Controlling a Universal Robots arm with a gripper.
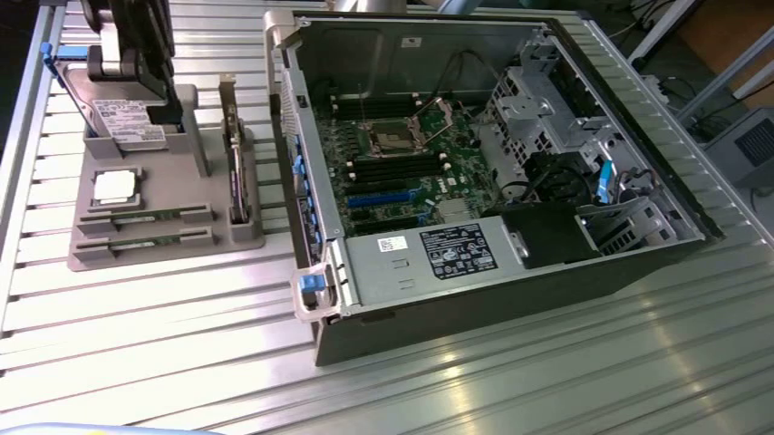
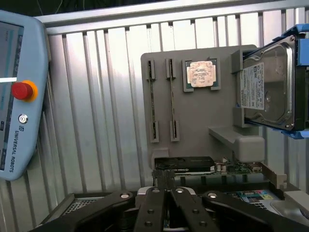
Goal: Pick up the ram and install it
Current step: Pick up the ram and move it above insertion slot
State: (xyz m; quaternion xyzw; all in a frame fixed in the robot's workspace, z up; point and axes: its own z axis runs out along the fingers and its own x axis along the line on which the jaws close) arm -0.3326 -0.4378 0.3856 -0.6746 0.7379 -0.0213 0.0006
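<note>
Two rams, thin green sticks, lie side by side in slots of the grey holder [image 1: 91, 258]: one ram [image 1: 145, 217] and the second [image 1: 143, 243], seen in the wrist view as the first ram [image 2: 152, 99] and the second ram [image 2: 172, 99]. My gripper [image 1: 136, 68] hangs high above the holder, near the graphics card and the ends of both sticks. In the wrist view the gripper [image 2: 166, 181] has its black fingers pressed together with nothing between them.
The holder [image 2: 203, 121] also carries a square silver processor [image 2: 201, 74], a hard drive [image 2: 268, 89] standing on edge and a graphics card [image 2: 186, 164]. The open computer case [image 1: 677, 186] with its motherboard [image 1: 400, 168] lies to the exterior view's right. A teach pendant [image 2: 19, 92] rests on the slatted table.
</note>
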